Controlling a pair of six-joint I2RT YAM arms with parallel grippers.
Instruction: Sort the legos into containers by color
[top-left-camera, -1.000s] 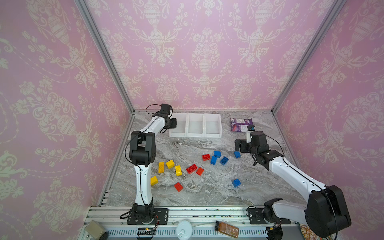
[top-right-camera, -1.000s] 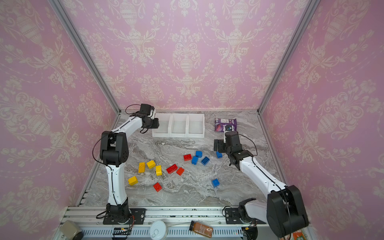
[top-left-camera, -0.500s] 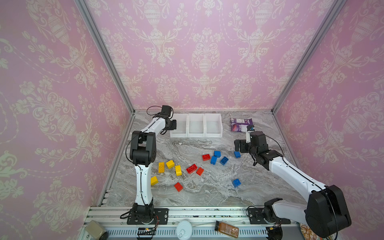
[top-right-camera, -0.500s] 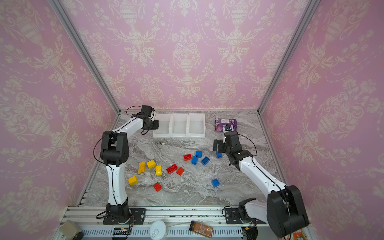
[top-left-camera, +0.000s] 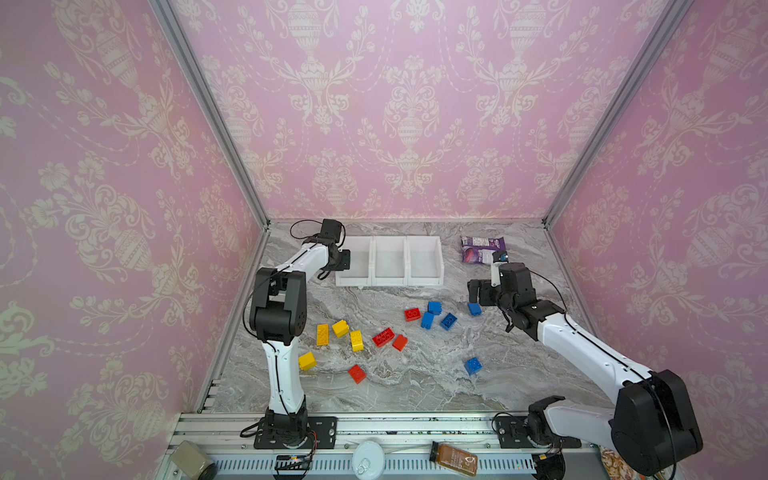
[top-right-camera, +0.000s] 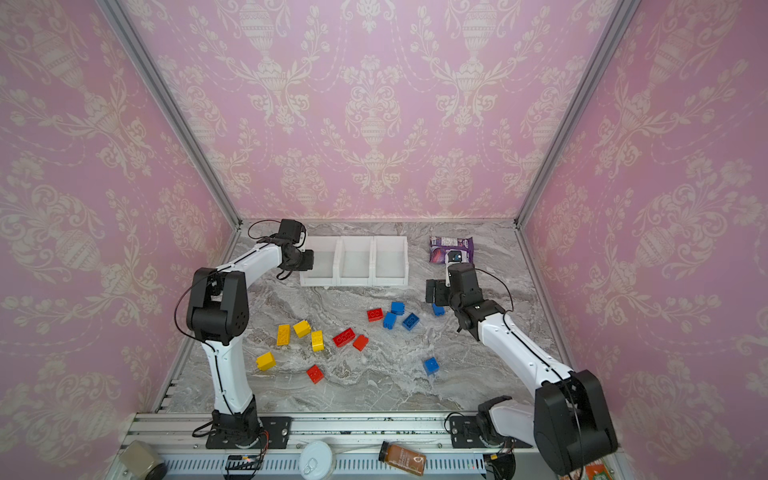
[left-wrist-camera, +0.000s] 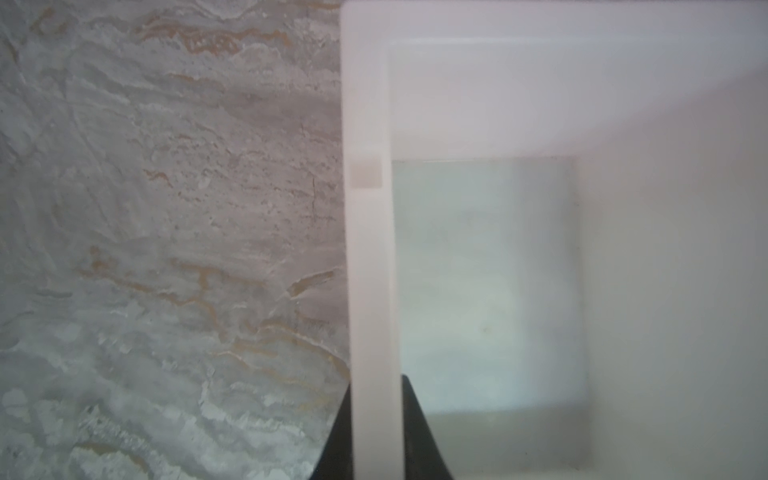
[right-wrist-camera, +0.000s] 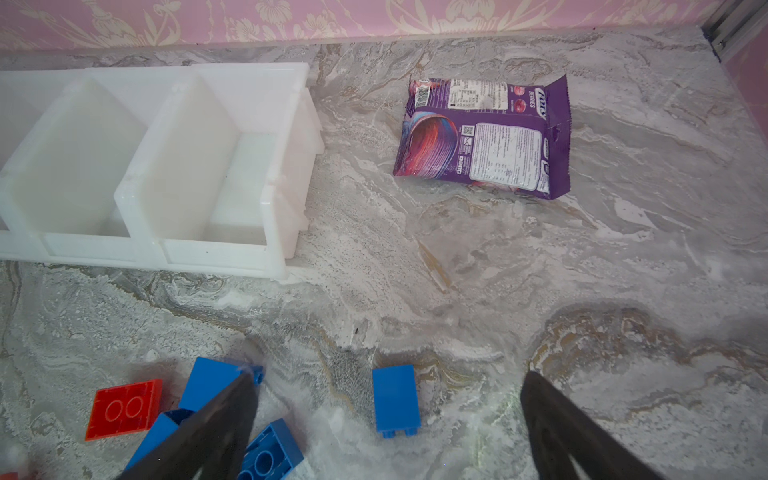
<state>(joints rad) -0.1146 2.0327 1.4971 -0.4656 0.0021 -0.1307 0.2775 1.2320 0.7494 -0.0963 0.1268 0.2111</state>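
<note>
Three joined white containers (top-left-camera: 390, 282) (top-right-camera: 355, 282) stand at the back of the marble table. My left gripper (top-left-camera: 345, 259) (left-wrist-camera: 376, 382) is shut on the left wall (left-wrist-camera: 370, 249) of the leftmost container, one finger inside it and one outside. Yellow legos (top-left-camera: 340, 328), red legos (top-left-camera: 383, 337) and blue legos (top-left-camera: 434, 307) lie loose in the middle. My right gripper (top-left-camera: 473, 291) (right-wrist-camera: 390, 374) hangs open well above the table, with a single blue lego (top-left-camera: 474, 308) (right-wrist-camera: 395, 399) lying below and not between its fingers. The containers (right-wrist-camera: 145, 253) look empty.
A purple snack packet (top-left-camera: 482, 249) (right-wrist-camera: 482, 137) lies behind my right gripper, right of the containers. One blue lego (top-left-camera: 473, 365) sits apart, nearer the front. A jar, a can lid and a bottle (top-left-camera: 455, 459) rest on the front rail. Pink walls close three sides.
My left gripper has closed onto the leftmost container's wall, and the arm has shifted slightly. The right arm has stayed where it was, open.
</note>
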